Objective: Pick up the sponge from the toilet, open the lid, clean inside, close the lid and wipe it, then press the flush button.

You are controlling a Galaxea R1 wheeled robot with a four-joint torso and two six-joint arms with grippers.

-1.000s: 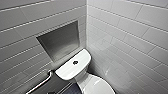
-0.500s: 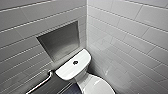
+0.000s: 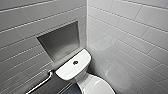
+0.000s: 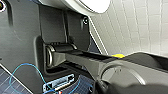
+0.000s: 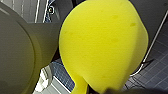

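Tiled bathroom corner; toilet (image 3: 65,71) with lid (image 3: 98,86) seemingly down. Right gripper (image 5: 101,90) pinches the bulging sponge (image 5: 102,42); a steady, moderate squeeze should prevent slipping.

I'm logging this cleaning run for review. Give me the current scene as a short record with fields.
Place: tiled corner; white ceramic toilet below a grey wall niche
Flush button: small round dark button in the middle of the tank top
Lid: white glossy oval lid, appears down
Sponge: bright yellow soft sponge, close before the right wrist camera, pinched at one end
Rail: metal grab bar beside the tank
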